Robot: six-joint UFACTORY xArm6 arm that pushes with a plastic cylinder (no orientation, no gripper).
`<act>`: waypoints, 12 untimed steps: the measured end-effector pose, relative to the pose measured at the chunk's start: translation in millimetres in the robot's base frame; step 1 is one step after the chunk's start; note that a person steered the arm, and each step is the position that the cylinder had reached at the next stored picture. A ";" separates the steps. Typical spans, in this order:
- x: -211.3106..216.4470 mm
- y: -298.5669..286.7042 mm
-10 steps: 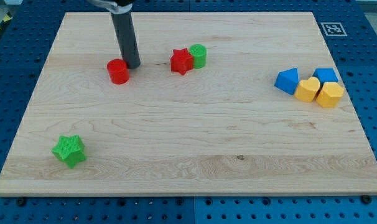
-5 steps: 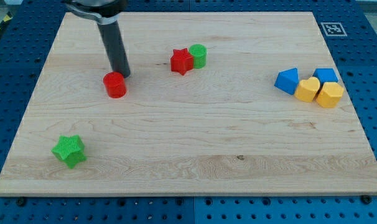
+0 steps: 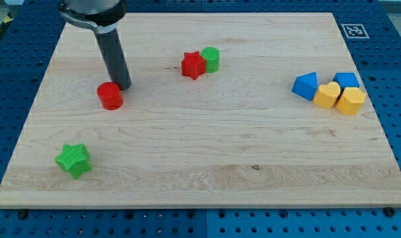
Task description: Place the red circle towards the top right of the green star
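- Since the earlier frames the red circle [image 3: 110, 96] has slid down and toward the view's left, away from the red star [image 3: 193, 65], and my tip [image 3: 123, 86] has gone with it.
- My tip now rests on the board [image 3: 207, 152] just at the circle's upper right edge, touching it or nearly so. It is a bare rod, with no jaws to be apart or together.
- The only marking is a square black-and-white tag [image 3: 352, 30] at the board's top right corner; its pattern carries no readable words.
- The red circle is a short, plain red cylinder with a flat top, standing upright in the board's upper left part.
- The green star [image 3: 73, 160] lies well apart from it, near the bottom left corner. The circle sits above it and a little to the view's right.
- The green star has a ridged top face and blunt points.
- The red star touches a green round block [image 3: 211, 59] at its right, both near the top middle and well to the right of my tip.
- At the view's right is a tight cluster: a blue triangular block [image 3: 306, 85], a blue block [image 3: 347, 80] of unclear shape behind, a yellow heart [image 3: 327, 94] and a yellow block [image 3: 351, 100] with angled sides.
- The board lies on a blue perforated table [image 3: 15, 79].
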State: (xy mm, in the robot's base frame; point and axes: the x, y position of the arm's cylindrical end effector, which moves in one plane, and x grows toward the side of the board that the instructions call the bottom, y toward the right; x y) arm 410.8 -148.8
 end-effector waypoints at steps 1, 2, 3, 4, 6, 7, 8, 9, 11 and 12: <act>23.6 -3.3; 24.7 -19.6; 23.7 -48.3; 31.1 -56.8; -1.0 -48.1; 13.3 -48.1; 25.9 -41.2; 44.1 -35.3; 83.8 -25.2; 96.0 -21.8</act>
